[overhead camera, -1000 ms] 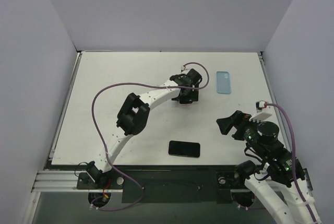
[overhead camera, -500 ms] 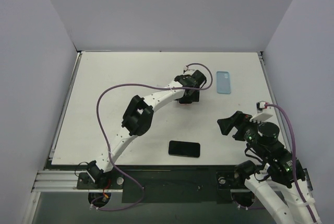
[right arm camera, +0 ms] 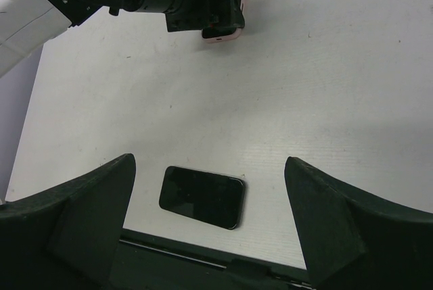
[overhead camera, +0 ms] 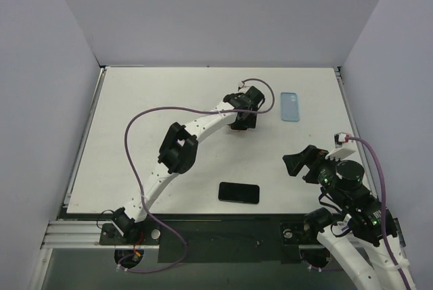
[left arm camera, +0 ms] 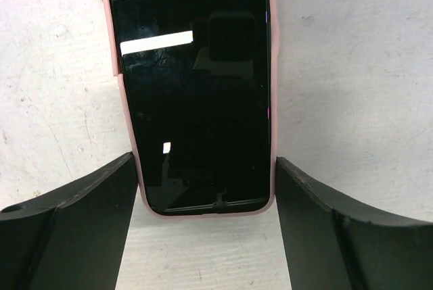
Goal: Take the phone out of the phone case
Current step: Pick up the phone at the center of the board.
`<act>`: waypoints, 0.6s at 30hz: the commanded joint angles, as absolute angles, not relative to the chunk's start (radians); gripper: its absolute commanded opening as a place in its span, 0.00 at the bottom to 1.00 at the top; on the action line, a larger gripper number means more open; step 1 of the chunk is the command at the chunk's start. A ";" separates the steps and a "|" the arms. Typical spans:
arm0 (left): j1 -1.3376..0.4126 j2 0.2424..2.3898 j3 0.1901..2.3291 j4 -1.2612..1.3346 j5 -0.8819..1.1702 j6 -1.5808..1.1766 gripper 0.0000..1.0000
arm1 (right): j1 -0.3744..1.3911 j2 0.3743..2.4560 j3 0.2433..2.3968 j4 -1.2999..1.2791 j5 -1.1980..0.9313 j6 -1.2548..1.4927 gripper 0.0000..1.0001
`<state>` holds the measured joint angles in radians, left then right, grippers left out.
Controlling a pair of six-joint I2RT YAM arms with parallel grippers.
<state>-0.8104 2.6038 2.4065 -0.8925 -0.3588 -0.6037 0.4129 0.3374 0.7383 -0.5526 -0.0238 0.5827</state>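
White table [overhead camera: 135, 134], plain grey walls on three sides, nothing else to distract me. Nearest me, the right gripper [right arm camera: 208, 160] hangs above the front of the table with its jaws wide apart and nothing between them. To its left, a bare phone [overhead camera: 239, 192] lies flat near the front edge. Further out, the left gripper [left arm camera: 206, 160] sits low over the phone [left arm camera: 196, 101] I'm after, which lies screen up in its pink case [left arm camera: 203, 211]. The jaws straddle its near end, hard by the rim on both sides, and I can't tell whether they bite yet. At the far right lies a blue case [overhead camera: 289, 106], apart from all this. My worry is that a squeeze across the rim clamps case and phone together, so neither separates. With the right arm well away, nothing braces the case, and a pull may just skid the pair across the table.
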 commanded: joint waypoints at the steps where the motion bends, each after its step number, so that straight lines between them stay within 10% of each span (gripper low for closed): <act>1: -0.787 2.625 2.375 -0.900 -0.386 -0.511 0.48 | 0.407 0.354 0.755 -0.551 -0.003 0.586 0.86; 10: -0.787 2.226 1.804 -0.700 -0.321 -0.374 0.41 | 0.407 0.364 0.724 -0.531 -0.005 0.584 0.86; 14: -0.787 2.132 1.658 -0.640 -0.290 -0.350 0.86 | 0.405 0.374 0.716 -0.505 -0.012 0.581 0.86; 18: -0.778 2.169 1.709 -0.675 -0.294 -0.338 0.93 | 0.405 0.385 0.716 -0.495 -0.021 0.583 0.86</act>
